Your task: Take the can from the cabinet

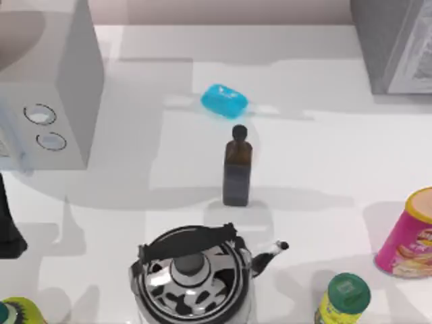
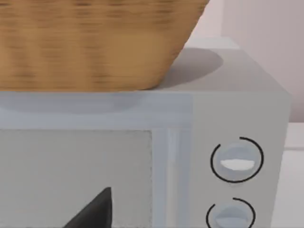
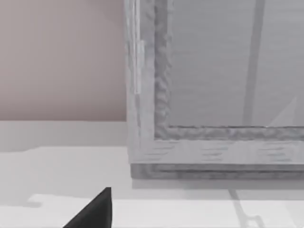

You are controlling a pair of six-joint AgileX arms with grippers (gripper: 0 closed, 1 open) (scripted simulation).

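Dark tip of my left gripper (image 2: 92,211) faces the light-grey box with two round rings (image 1: 50,101) at the table's left; my right gripper (image 3: 92,211) faces the dark-grey speckled cabinet (image 1: 395,44) at far right, so it is nearer; I cannot tell either gripper's opening; no can seen inside.

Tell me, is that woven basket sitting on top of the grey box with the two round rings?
Yes, in the left wrist view the woven basket rests directly on the flat top of the light-grey box.

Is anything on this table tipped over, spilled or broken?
Nothing stands out. The dark bottle, the kettle and the pink can stand upright, the blue soap lies flat, and the cabinet looks intact.
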